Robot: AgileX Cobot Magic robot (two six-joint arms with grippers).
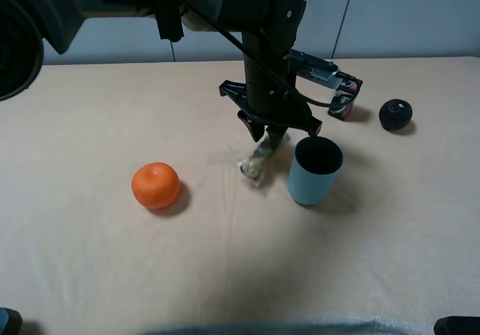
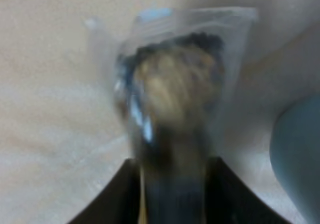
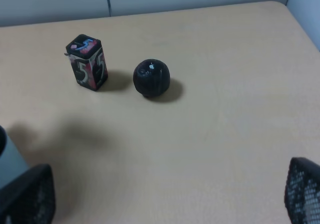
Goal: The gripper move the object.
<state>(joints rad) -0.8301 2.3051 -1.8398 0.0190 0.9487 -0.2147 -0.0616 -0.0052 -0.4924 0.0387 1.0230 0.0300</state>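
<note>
The clear packet of gold-brown chocolates (image 1: 255, 163) hangs from my left gripper (image 1: 268, 136) near the middle of the table, just left of the grey-blue cup (image 1: 315, 171). Its lower end is at or just above the tabletop. In the left wrist view the blurred packet (image 2: 175, 83) sits between the dark fingers (image 2: 110, 204), which are shut on its near end, with the cup (image 2: 300, 154) close beside it. My right gripper (image 3: 165, 204) is open and empty, its fingertips (image 3: 25, 194) spread wide over bare table.
An orange fruit (image 1: 156, 185) lies left of the packet. A black patterned box (image 1: 345, 97) and a black ball (image 1: 395, 115) stand behind and right of the cup, and show in the right wrist view as the box (image 3: 87, 62) and ball (image 3: 151, 77).
</note>
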